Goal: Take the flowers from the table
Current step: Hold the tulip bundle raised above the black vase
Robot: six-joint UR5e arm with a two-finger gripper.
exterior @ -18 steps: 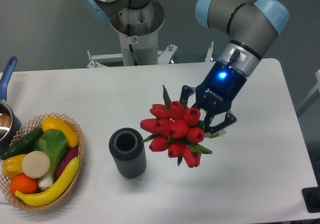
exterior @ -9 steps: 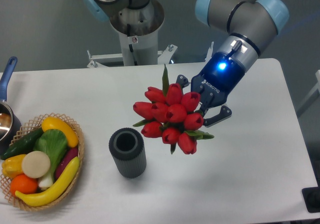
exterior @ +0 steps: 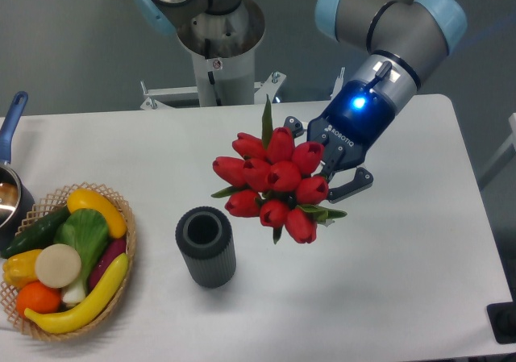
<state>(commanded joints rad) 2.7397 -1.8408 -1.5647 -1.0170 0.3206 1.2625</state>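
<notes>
The flowers (exterior: 272, 183), a bunch of red tulip buds with green leaves, hang in the air above the white table (exterior: 403, 265), heads pointing toward the camera. My gripper (exterior: 329, 168) sits just behind and to the right of the buds and is shut on the bunch; the stems are hidden behind the blooms. A blue light glows on the gripper's wrist.
A dark grey ribbed cylinder vase (exterior: 205, 246) stands upright on the table, below and left of the flowers. A wicker basket (exterior: 67, 264) of fruit and vegetables sits at the left front. A pot with a blue handle (exterior: 10, 181) is at the left edge.
The gripper has lifted the flowers up and slightly left over the last second; the bunch now hangs higher above the table.
</notes>
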